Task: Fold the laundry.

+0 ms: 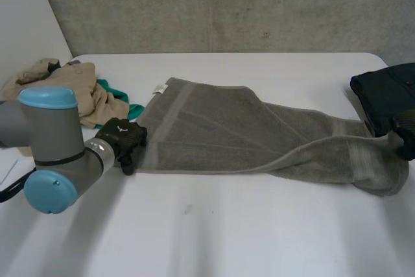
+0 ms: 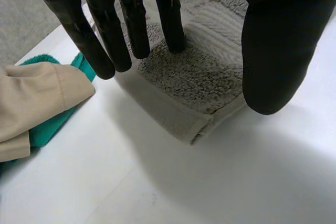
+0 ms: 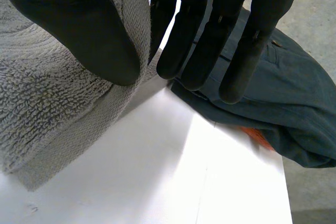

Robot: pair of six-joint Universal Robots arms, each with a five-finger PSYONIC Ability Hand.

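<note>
Reaching: our left hand's (image 2: 128, 14) straight fingers come to the towel (image 2: 199, 72) corner.
Pinching: our right hand (image 3: 199, 35) clamps the end by the tabletop's (image 1: 214, 225) right edge, to fold.

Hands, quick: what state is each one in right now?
Left hand: open, straight fingers at a corner of the grey terry towel.
Right hand: shut, pinching that towel's edge between thumb and fingers.

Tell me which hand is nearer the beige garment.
Left. The left hand moves over the grey towel at its corner, right beside the beige garment; the right hand pinches the opposite end, beside the dark garment.
</note>
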